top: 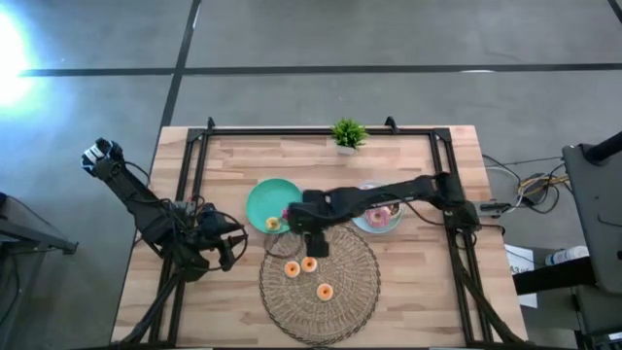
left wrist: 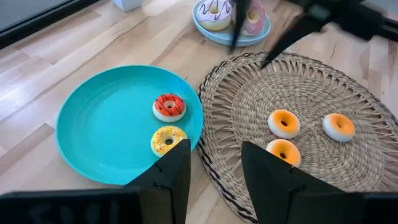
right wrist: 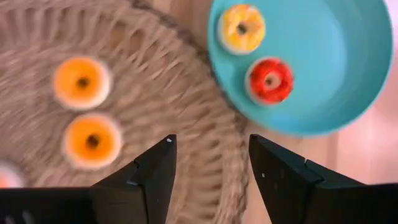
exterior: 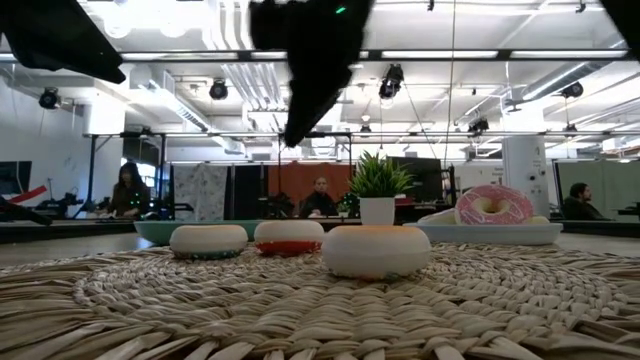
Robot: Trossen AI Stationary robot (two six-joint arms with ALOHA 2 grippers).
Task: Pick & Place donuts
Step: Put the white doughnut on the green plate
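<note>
Three small orange-frosted toy ring donuts [top: 309,272] lie on round woven wicker mat [top: 340,301] at near middle of light wooden table [top: 428,292]. Right pincer [top: 313,242], fingers apart and empty, hovers over mat's far-left edge, just beyond donuts. Left pincer [top: 229,243], fingers apart and empty, waits near table's left edge. Round teal plate [top: 262,199], touching mat's far-left rim, carries small yellow-frosted donut [left wrist: 168,139] and small red-frosted donut [left wrist: 169,106]. Farther right, light-blue plate [left wrist: 214,34] holds large donuts, including pink-frosted and lavender-frosted ones. Small potted green plant [top: 347,135] stands at far edge.
</note>
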